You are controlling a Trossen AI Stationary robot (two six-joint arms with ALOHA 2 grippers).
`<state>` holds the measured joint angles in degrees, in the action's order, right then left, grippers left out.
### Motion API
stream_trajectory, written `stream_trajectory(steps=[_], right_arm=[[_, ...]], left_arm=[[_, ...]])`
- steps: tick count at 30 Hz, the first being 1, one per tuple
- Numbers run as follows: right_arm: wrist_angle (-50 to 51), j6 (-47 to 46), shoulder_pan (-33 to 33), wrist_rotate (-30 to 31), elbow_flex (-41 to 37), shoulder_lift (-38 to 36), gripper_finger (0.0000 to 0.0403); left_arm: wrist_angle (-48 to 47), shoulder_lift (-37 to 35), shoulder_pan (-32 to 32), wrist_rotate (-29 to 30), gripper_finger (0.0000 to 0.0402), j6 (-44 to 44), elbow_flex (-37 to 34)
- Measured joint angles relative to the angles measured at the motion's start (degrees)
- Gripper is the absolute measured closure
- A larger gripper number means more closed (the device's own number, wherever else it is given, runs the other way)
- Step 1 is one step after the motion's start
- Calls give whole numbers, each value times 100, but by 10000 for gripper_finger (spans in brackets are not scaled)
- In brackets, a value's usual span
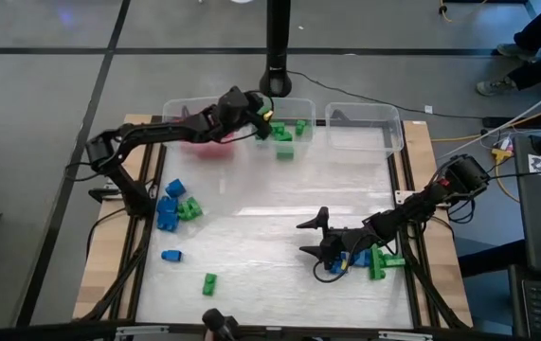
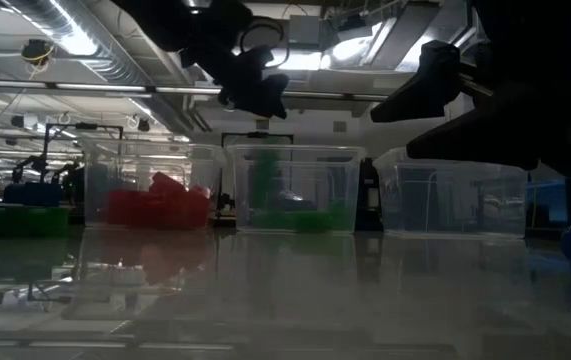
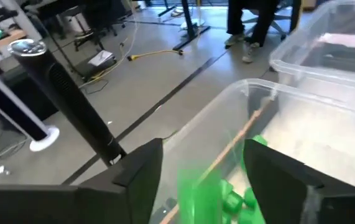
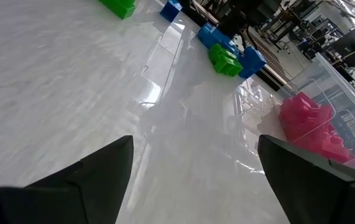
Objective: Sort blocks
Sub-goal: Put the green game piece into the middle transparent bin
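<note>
High view: the left arm reaches from its base at the bench's left edge diagonally up to the far row of clear bins, its elbow bent and its forearm stretched out over the left bin (image 1: 187, 106), which holds red blocks (image 1: 206, 142). The left tool (image 1: 262, 121) hangs above the middle bin (image 1: 303, 107). In the left wrist view its two dark fingers (image 3: 141, 171) stand spread, and a blurred green block (image 3: 197, 191) shows in the gap between them, over the green blocks (image 1: 287, 135) already lying in that bin; whether the fingers touch it I cannot tell. The right bin (image 1: 365, 118) stands beside it.

The right arm comes in from the bench's right edge, folded low, with its forearm running toward the near middle of the bench (image 1: 270, 213). The right tool (image 1: 314, 237) hovers well above the surface, its fingers spread wide and pinching nothing, right beside a small heap of blue and green blocks (image 1: 365, 261) under its wrist.

More blue and green blocks (image 1: 173, 208) lie clustered near the left edge, with a lone blue block (image 1: 171, 255) and a lone green block (image 1: 210, 282) nearer the front.
</note>
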<state>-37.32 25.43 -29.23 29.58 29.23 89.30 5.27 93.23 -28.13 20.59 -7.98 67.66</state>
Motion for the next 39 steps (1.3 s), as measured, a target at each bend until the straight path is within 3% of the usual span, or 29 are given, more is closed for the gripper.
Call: stream_trajectory(steps=[5,13,20,26,32,39], right_arm=[[0,0,0,0,0,2,59],[11,-7,0,0,1,2,59],[0,-3,0,0,1,2,59],[-4,7,2,75,2,2,59],[-4,7,2,87,0,2,59],[-4,9,2,87,2,2,59]], left_arm=[[-417,-159,224,-5,150,-108,27],[-3242,-1322,1260,-8,148,267,482],[-5271,-2246,2366,-6,149,1926,494],[-6920,-2318,3129,-5,152,3650,474],[-7453,-2295,3627,-164,151,4997,-181],[-7394,-2288,3752,-923,151,5606,-1271]])
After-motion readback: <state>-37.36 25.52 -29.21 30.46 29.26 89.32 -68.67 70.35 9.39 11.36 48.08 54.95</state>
